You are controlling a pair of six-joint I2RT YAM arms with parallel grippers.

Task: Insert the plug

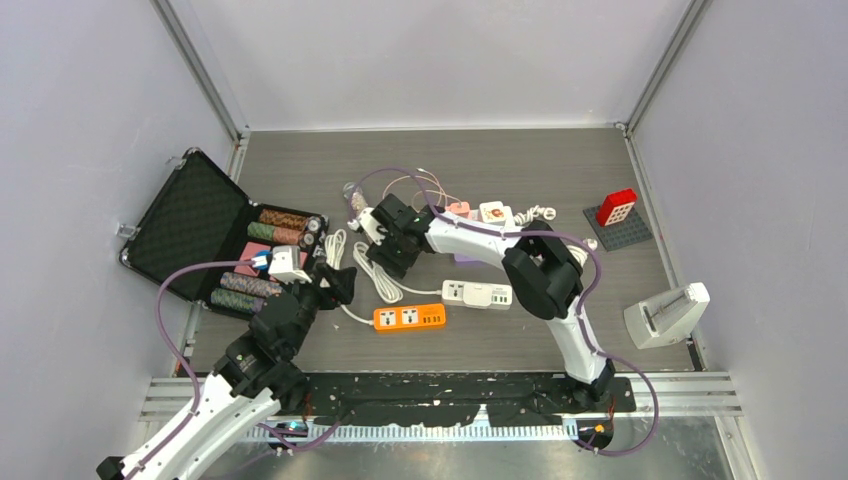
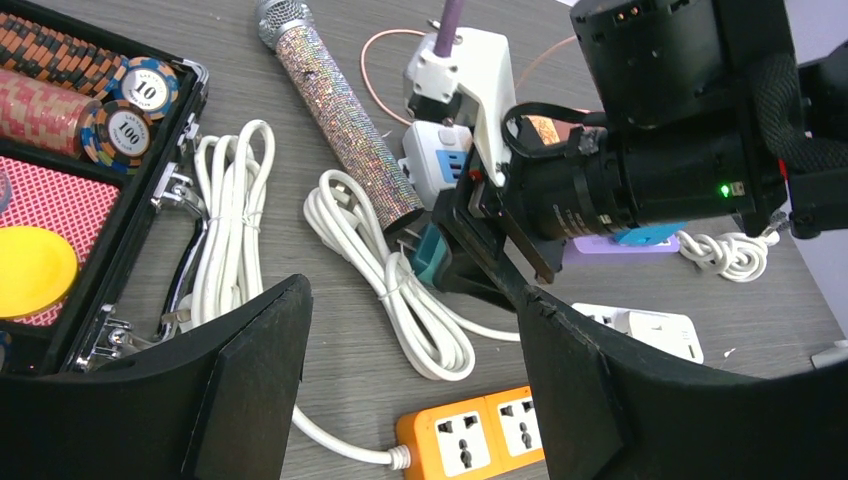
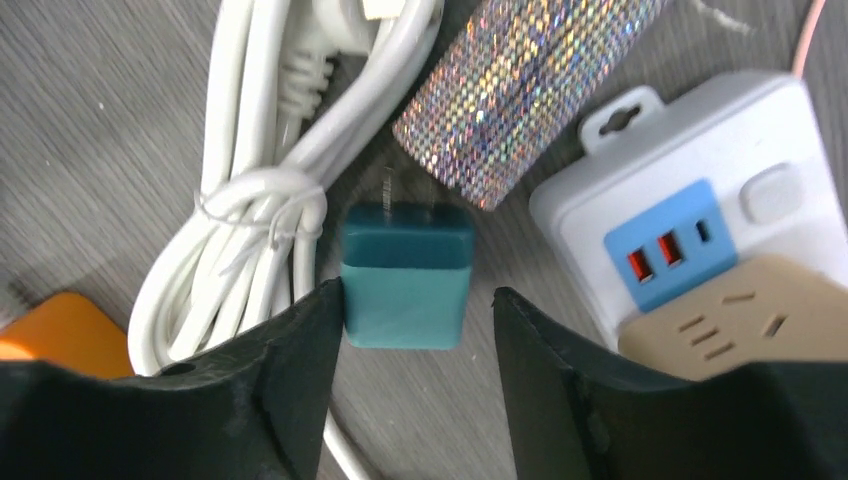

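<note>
The plug lies on the worktop beyond the orange strip, its prongs pointed at the microphone. It is straddled by the right hand, which is parted: one finger touches the plug's side and a gap is seen at the other. The left hand is held left of the orange strip, spread wide, with nothing gripped.

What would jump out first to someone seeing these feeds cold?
The teal plug dominates the right wrist view. It sits between the open fingers of the right gripper, with its prongs toward a glittery microphone. From above, the orange power strip stands out near the table's centre, and the open poker-chip case lies at the left edge.
</note>
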